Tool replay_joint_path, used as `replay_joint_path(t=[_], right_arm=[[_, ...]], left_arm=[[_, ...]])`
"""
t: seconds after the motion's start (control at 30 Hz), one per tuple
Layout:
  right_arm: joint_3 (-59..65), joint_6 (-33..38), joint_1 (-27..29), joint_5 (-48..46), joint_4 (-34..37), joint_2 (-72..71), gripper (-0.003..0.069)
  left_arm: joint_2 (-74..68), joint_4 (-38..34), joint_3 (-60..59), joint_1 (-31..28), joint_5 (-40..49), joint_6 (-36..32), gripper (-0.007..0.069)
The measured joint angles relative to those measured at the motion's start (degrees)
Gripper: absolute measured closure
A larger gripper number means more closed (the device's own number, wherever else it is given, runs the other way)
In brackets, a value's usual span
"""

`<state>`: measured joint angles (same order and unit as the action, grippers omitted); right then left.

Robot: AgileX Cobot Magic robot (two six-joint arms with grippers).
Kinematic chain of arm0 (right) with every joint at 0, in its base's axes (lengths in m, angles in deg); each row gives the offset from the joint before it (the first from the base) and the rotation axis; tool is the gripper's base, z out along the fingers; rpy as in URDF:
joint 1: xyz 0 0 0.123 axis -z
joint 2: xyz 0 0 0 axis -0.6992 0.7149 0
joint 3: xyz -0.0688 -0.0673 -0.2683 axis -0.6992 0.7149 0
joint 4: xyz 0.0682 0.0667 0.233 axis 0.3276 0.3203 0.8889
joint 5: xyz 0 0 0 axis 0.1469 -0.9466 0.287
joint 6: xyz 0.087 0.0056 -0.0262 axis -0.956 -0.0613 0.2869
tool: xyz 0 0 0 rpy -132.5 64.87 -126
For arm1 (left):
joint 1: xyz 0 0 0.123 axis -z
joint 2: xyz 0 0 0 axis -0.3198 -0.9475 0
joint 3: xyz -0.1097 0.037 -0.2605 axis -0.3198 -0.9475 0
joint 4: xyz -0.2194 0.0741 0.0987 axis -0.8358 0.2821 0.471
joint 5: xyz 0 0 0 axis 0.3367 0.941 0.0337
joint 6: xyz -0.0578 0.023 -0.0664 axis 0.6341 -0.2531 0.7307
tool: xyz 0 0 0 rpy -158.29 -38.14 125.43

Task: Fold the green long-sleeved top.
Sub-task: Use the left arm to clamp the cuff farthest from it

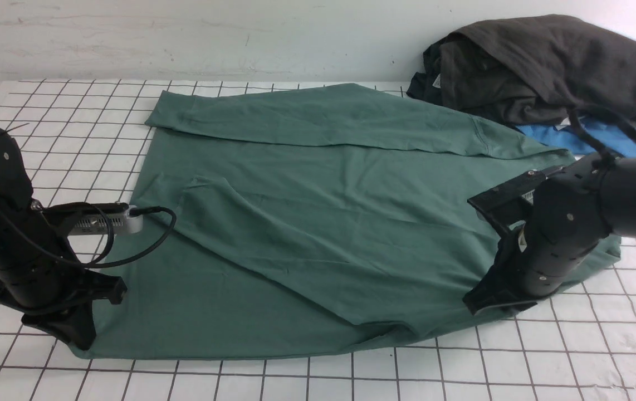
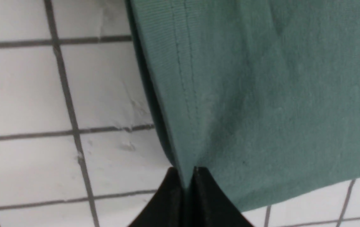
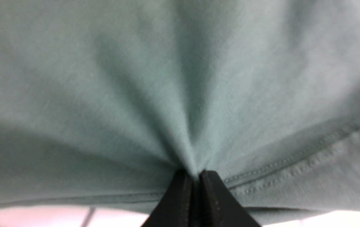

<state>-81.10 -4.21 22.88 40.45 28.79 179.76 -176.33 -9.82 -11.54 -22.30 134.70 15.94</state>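
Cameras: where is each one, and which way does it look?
Front view: sits between the arms, faces forward at the green long-sleeved top and a dark garment pile; both arms show.
Left wrist view: on the left arm, looks along the left gripper, shut on the top's stitched edge.
Right wrist view: on the right arm, looks along the right gripper, shut on bunched cloth.
Shared: both wrist views show shut jaws pinching that top.

Top [image 1: 318, 223] on table [image 1: 73, 111]; clothes pile [image 1: 546, 67] behind it, far R.

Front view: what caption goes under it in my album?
The left gripper and right gripper pinch the green long-sleeved top spread on the gridded table.
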Motion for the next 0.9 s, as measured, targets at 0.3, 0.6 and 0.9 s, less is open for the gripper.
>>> replay_joint_path(t=[0.3, 0.6, 0.9], right_arm=[[0.3, 3.42, -0.66, -8.53, 7.33, -9.05, 0.0646], [4.03, 5.75, -0.79, -8.68, 7.69, -7.56, 0.0627], [0.39, 5.8, -0.79, -15.19, 7.58, -7.38, 0.0348]], left_arm=[[4.86, 0.67, -0.99, 0.05, 3.96, -0.05, 0.0622], [5.3, 2.02, -2.57, 0.05, 5.21, -0.89, 0.0575], [2.95, 0.71, 14.84, 0.05, -2.81, -0.9, 0.0265]])
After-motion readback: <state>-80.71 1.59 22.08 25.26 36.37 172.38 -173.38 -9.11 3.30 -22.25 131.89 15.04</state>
